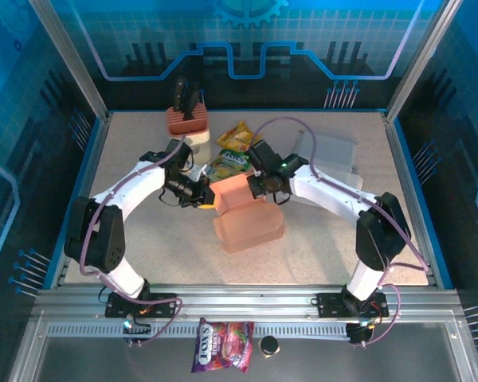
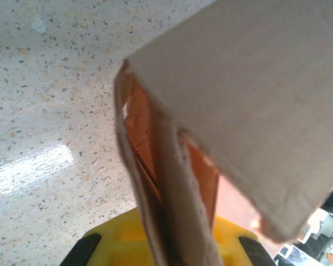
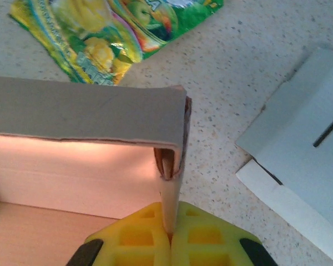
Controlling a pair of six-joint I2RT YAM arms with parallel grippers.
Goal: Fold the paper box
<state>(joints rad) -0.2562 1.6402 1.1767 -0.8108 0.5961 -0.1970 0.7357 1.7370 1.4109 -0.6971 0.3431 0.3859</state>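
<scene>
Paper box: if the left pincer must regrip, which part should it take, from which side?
Grip a thin upright wall of the paper box, as the right pincer does: one finger inside, one outside. Come edge-on at the open rim; the broad faces look too wide to span. Near a folded corner, where card is doubled, is probably stiffest.

The white left arm [image 1: 135, 185] bows inward from its base, elbow out. Its yellow-padded left gripper [image 1: 204, 196] points right, fingers nipped on one wall of the orange paper box [image 1: 251, 227]. The white right arm [image 1: 328, 191] mirrors it, and its right gripper [image 1: 259, 188] is pinched tight on the opposite wall.
</scene>
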